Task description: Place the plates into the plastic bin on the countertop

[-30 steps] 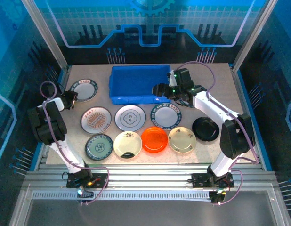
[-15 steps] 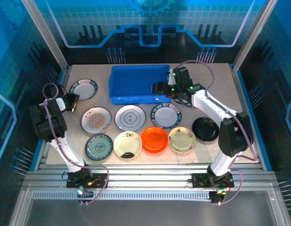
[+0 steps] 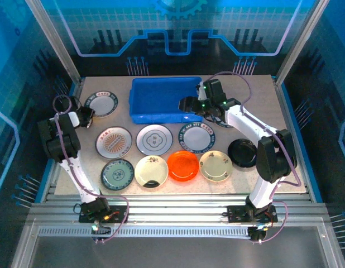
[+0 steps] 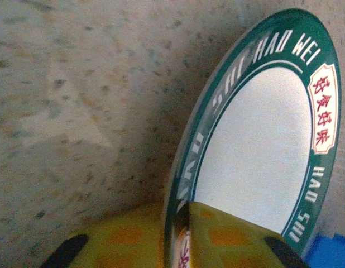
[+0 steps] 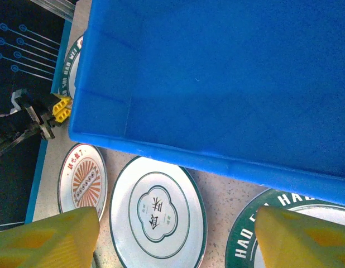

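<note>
Bench (image 3: 253,92): beige speckled top, blue bin (image 3: 161,118) at the back.
Left gripper (image 3: 83,116): clamped on the green-rimmed plate (image 3: 101,104) by its edge, left of the bin.
Right gripper (image 3: 186,104): fingers apart, over the bin's near right corner.
Next: bin lies right of that plate, left arm nearer.

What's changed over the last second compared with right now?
The left gripper pushed onto the rim of the green-rimmed plate and now pinches it; the plate shifted slightly away from the arms. The right gripper, open, crept a little left by the front wall of the blue bin. The other plates and the bin stayed put.
</note>
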